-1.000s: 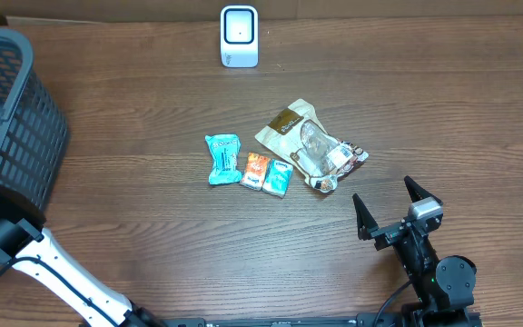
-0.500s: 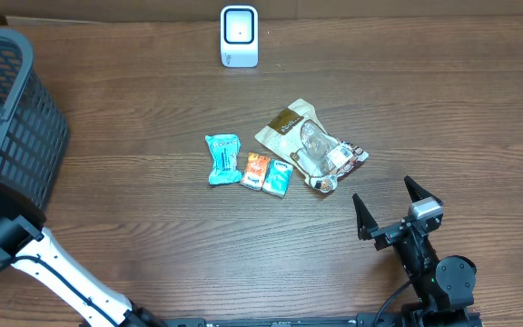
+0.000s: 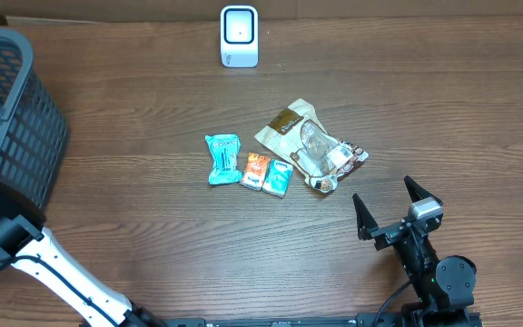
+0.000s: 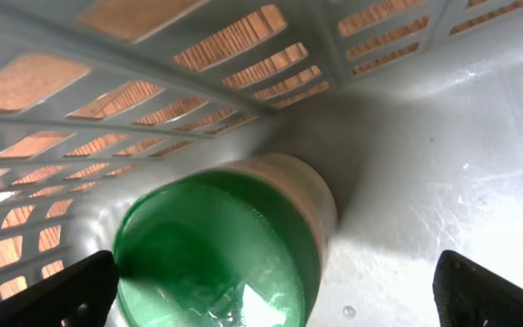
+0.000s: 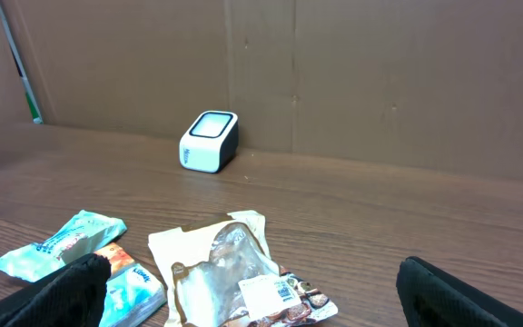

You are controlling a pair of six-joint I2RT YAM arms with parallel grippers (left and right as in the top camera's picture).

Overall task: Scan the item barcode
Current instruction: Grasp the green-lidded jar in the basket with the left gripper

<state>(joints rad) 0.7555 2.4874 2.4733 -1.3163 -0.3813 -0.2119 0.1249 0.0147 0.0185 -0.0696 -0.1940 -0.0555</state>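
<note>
My left gripper (image 4: 280,295) is open inside the dark mesh basket (image 3: 12,118). A round container with a green lid (image 4: 212,250) stands upright between the fingers, untouched. The white barcode scanner (image 3: 239,36) stands at the far edge of the table and also shows in the right wrist view as the scanner (image 5: 209,141). My right gripper (image 3: 384,195) is open near the front right and holds nothing. Just ahead of it lies a clear snack bag (image 5: 234,272) with a white barcode label (image 5: 275,291) facing up.
Left of the snack bag (image 3: 311,145) lie a teal packet (image 3: 222,157), an orange packet (image 3: 255,170) and a small tissue pack (image 3: 278,178). The basket's slotted wall (image 4: 243,54) closes round my left gripper. Cardboard panels stand behind the table.
</note>
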